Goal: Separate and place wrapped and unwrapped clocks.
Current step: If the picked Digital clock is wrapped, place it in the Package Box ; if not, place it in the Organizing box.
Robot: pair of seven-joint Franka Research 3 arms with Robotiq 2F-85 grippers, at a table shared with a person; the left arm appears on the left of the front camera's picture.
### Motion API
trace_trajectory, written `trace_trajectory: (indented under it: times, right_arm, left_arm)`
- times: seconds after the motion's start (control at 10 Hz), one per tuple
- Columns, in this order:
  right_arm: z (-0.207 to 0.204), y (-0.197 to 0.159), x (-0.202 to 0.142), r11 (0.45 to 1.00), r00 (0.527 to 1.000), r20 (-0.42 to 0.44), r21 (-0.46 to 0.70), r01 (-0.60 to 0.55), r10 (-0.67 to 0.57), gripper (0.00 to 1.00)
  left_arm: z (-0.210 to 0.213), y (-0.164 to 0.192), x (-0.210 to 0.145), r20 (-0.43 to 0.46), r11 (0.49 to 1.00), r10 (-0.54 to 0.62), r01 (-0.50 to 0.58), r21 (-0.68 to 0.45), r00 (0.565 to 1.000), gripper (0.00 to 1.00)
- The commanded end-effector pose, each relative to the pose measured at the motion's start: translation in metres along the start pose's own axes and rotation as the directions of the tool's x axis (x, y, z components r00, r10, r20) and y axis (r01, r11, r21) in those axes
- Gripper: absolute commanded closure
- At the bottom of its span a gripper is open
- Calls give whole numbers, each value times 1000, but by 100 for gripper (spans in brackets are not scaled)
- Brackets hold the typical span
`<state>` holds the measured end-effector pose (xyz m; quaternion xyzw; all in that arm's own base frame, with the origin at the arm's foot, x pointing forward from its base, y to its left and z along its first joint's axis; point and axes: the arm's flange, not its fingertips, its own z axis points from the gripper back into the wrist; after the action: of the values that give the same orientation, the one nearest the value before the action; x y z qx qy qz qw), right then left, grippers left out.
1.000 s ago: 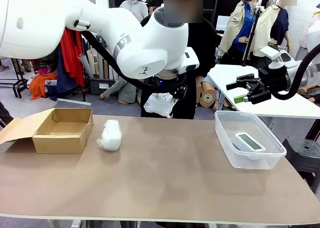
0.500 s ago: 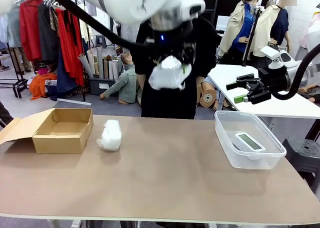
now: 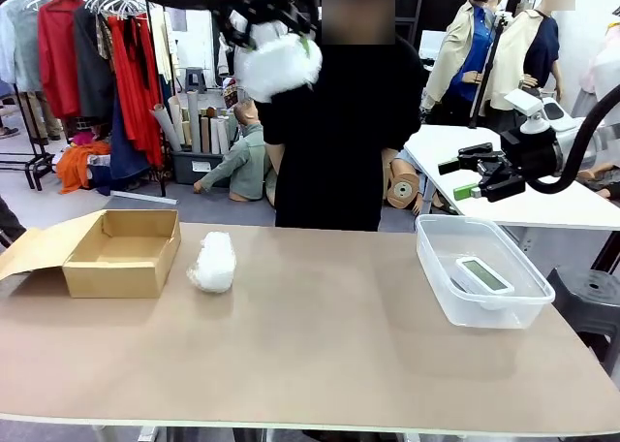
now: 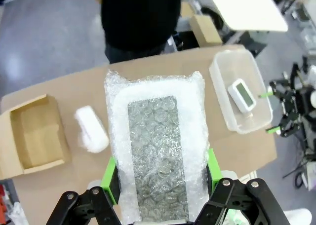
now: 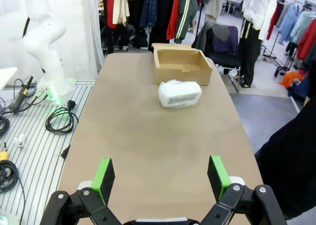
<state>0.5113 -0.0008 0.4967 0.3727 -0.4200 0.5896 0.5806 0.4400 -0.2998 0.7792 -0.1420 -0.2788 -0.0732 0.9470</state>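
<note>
Lower the wrapped clock (image 4: 155, 136), clamped in the left gripper (image 4: 160, 175) high up and off to the side of the cardboard box (image 3: 111, 277), squarely into that box, clear of the other bundle (image 3: 213, 261) just beside it, leaving the right gripper (image 5: 160, 175) spread apart, empty.

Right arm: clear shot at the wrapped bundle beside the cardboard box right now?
Probably yes. Right gripper is open and empty, bare tabletop lies between it and the bundle, and the left gripper holds the other wrapped clock high overhead. Reach across the table is the doubt.
</note>
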Motion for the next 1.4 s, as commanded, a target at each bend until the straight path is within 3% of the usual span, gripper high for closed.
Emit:
trace_trajectory:
  times: [0.0, 0.1, 0.4, 0.6, 0.7, 1.3]
  right_arm:
    - [1, 0, 2, 1000, 1000, 1, -1, -4, 4, 0]
    - [1, 0, 2, 1000, 1000, 1, -1, -4, 4, 0]
    - [1, 0, 2, 1000, 1000, 1, -1, -4, 4, 0]
    - [1, 0, 2, 1000, 1000, 1, -1, -4, 4, 0]
    - [1, 0, 2, 1000, 1000, 1, -1, -4, 4, 0]
    - [1, 0, 2, 1000, 1000, 1, -1, -4, 4, 0]
  left_arm:
    - [7, 59, -6, 44, 999, 44, -44, 3, 998, 100]
    - [8, 90, -6, 88, 992, 114, -119, 48, 990, 100]
    - [-5, 160, -30, 84, 990, 115, -121, 76, 990, 100]
    - [-20, 158, -38, 147, 982, 140, -157, 109, 979, 100]
    - [-10, 166, -16, 84, 982, 143, -152, 113, 986, 100]
    - [-14, 164, -19, 82, 982, 141, -150, 115, 987, 100]
